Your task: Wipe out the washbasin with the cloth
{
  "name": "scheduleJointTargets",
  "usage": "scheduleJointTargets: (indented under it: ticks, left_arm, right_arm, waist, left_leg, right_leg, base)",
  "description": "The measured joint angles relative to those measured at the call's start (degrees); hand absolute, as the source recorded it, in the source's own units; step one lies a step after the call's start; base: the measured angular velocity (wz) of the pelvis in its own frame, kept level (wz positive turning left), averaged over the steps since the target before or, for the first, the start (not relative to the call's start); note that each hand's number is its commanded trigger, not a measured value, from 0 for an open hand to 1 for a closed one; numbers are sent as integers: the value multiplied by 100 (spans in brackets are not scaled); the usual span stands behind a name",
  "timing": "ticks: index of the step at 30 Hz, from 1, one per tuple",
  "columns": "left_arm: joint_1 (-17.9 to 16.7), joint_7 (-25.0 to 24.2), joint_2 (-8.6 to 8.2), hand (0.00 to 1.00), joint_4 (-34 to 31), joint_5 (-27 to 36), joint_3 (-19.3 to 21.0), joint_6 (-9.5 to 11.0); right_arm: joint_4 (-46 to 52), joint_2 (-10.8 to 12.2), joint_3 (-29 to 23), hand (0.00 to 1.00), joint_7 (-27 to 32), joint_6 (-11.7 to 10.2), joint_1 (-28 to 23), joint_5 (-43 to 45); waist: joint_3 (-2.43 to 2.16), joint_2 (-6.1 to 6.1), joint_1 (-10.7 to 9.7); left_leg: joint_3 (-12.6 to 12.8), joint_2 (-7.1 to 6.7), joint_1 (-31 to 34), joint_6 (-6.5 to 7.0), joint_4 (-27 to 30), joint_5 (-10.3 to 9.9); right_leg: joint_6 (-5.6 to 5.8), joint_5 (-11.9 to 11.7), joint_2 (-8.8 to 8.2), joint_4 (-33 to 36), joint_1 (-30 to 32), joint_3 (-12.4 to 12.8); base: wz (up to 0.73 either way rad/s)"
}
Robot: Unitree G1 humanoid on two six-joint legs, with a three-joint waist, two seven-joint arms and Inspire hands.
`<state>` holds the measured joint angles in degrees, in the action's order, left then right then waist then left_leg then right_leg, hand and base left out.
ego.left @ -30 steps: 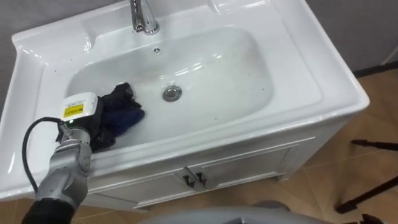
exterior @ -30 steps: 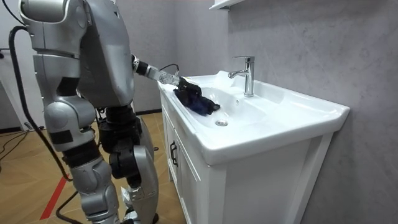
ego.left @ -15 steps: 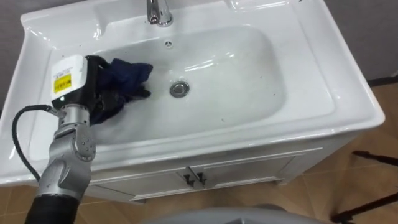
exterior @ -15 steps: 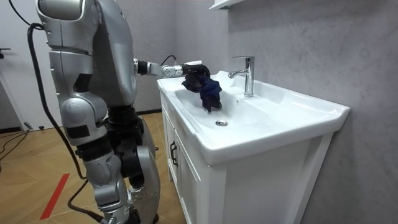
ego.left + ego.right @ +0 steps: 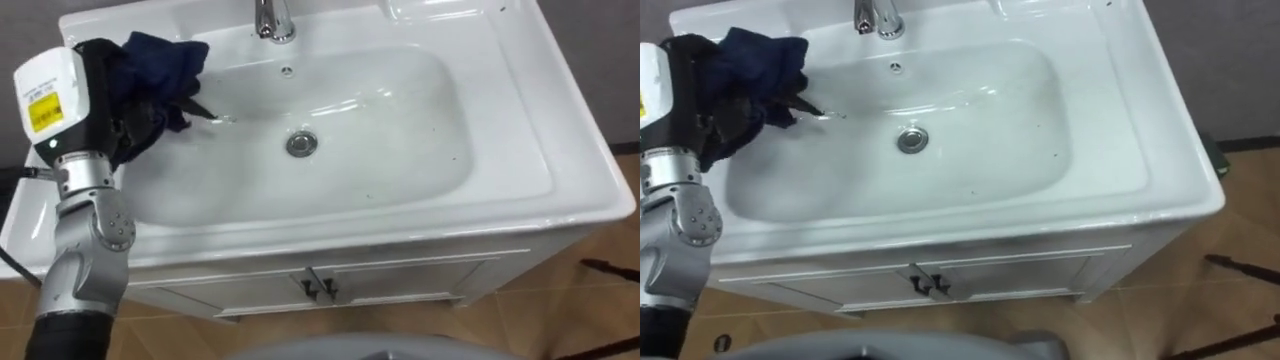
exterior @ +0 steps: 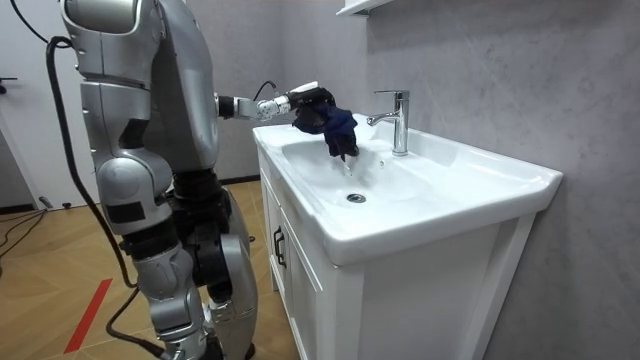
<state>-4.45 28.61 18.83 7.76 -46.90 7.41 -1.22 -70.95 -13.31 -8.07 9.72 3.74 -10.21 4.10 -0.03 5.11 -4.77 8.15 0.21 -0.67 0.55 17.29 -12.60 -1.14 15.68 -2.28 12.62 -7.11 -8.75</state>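
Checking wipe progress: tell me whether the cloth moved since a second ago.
Yes. In the left hand, the cloth rose off the basin toward the faucet.

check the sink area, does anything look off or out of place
Nothing is spilled or broken. The odd thing: the dark blue cloth, bunched in the left robot hand, hangs above the basin at its back left corner instead of touching it. A few dark specks dot the bowl's right side.

I see the basin (image 5: 560,150) set on its cabinet (image 5: 420,285), with the faucet (image 5: 270,20) at the rear centre and the drain (image 5: 301,144) in the bowl's middle, before the faucet. My left hand (image 5: 95,95) grips the cloth (image 5: 165,55) above the bowl's left rear, left of the faucet. The door handles (image 5: 320,290) sit below the front rim.
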Motion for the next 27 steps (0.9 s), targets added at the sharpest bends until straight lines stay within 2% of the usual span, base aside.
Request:
scheduleJointTargets:
  ticks: [8, 11, 14, 18, 20, 25, 27]
  left_arm:
    - [-27, 122, 1, 100, 0, -93, 380, -52]
    - [-27, 126, 4, 100, 0, -126, 602, -94]
    - [-54, 307, 94, 100, 1, -3, 731, -121]
    - [-296, 478, 101, 100, 8, 4, 816, -130]
    - [-463, 475, 28, 100, 82, 2, 794, -136]
    - [-547, 435, -188, 100, 385, -30, 620, -248]
    - [-558, 434, -223, 100, 422, -31, 610, -252]
  right_arm:
    - [119, -6, 5, 0, 0, 5, -56, -9]
    - [192, -7, 8, 0, -12, -1, -46, -10]
    - [206, -8, 7, 0, -51, 2, -62, 10]
    - [238, -8, 3, 0, -71, 5, -124, 100]
    - [214, -8, 7, 0, -116, 8, -129, 99]
    - [210, -5, 8, 0, -118, 10, -162, 48]
    - [211, -6, 7, 0, -125, 11, -165, 51]
  waist:
    - [9, 44, 350]
    - [5, 49, 390]
    - [1, 55, 399]
    - [5, 51, 368]
    - [10, 41, 321]
    - [9, 20, 332]
    - [9, -10, 345]
  left_leg:
    - [-82, -9, -5, -1, -16, 0]
    - [-84, -9, -6, -1, -17, 0]
    - [-80, -14, -8, -1, -27, 0]
    - [-90, -27, -43, -1, -91, 0]
    - [-122, -39, -53, -1, -94, 0]
    - [-208, -66, -75, 0, -95, 1]
    - [-221, -78, -94, 0, -95, 0]
  right_leg:
    - [-1, 0, 2, -18, -23, -74]
    - [-1, 1, 0, -10, -24, -78]
    - [0, 0, -4, -10, -24, -81]
    - [8, -4, -12, -14, -28, -90]
    - [12, -4, -26, -13, -55, -164]
    - [31, 10, -43, 0, -86, -179]
    - [42, 17, -50, 0, -112, -189]
  base:
    - [4]
    - [0]
    - [0]
    - [0]
    - [8]
    - [6]
    - [4]
